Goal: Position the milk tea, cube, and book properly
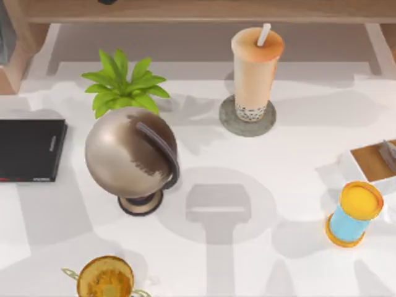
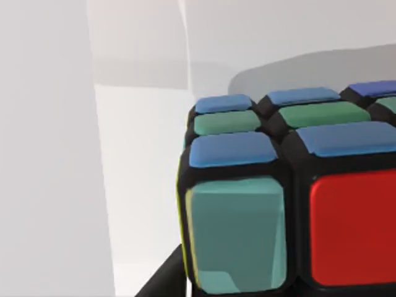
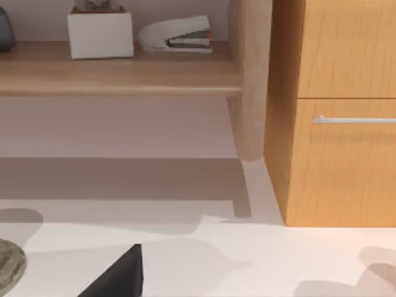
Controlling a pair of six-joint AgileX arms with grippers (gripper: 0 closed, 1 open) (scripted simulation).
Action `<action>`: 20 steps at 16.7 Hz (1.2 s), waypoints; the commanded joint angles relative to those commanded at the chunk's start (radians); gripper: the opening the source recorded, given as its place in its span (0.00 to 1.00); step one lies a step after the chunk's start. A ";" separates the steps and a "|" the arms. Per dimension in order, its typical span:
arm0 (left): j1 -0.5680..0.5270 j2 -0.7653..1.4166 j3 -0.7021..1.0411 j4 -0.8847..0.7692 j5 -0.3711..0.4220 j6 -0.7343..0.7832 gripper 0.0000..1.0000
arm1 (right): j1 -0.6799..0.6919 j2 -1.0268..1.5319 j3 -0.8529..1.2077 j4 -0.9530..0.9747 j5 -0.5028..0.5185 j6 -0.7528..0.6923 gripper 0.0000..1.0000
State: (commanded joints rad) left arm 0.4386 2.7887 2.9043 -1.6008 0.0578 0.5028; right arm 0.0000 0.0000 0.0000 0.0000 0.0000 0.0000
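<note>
1. We see a bronze-toned metallic globe on a dark round stand (image 1: 131, 156) left of centre on the white surface (image 1: 266, 185).
2. A leafy green plant (image 1: 122, 82) stands just behind it.
3. A thin flat black slab (image 1: 31, 150) lies at the left edge.
4. A short blue cylinder with yellow ends (image 1: 354, 213) stands at the right.
5. A white stapler (image 3: 176, 34) and a white square pot (image 3: 100, 32) sit on a wooden shelf (image 3: 117, 74).

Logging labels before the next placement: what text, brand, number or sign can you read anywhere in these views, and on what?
No text can be read.
Black slab at the table's left: faint marks near its right edge and a small one at its lower edge, too blurred to read.
Milk tea, cube, globe, stapler: no lettering visible.
</note>
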 joint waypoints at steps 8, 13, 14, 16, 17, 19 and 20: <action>-0.105 -0.195 -0.360 0.089 -0.280 -0.120 0.00 | 0.000 0.000 0.000 0.000 0.000 0.000 1.00; -0.311 -0.466 -0.861 0.315 -0.578 -0.248 0.00 | 0.000 0.000 0.000 0.000 0.000 0.000 1.00; -0.365 -0.535 -0.955 0.378 -0.632 -0.270 0.00 | 0.000 0.000 0.000 0.000 0.000 0.000 1.00; -0.488 -0.670 -1.117 0.525 -0.724 -0.306 0.00 | 0.000 0.000 0.000 0.000 0.000 0.000 1.00; -0.554 -0.733 -1.186 0.607 -0.761 -0.320 0.00 | 0.000 0.000 0.000 0.000 0.000 0.000 1.00; -0.688 -0.837 -1.294 0.790 -0.811 -0.336 0.00 | 0.000 0.000 0.000 0.000 0.000 0.000 1.00; -0.752 -0.877 -1.334 0.887 -0.826 -0.340 0.00 | 0.000 0.000 0.000 0.000 0.000 0.000 1.00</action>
State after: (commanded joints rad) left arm -0.3138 1.9121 1.5698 -0.7134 -0.7682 0.1632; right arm 0.0000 0.0000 0.0000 0.0000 0.0000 0.0000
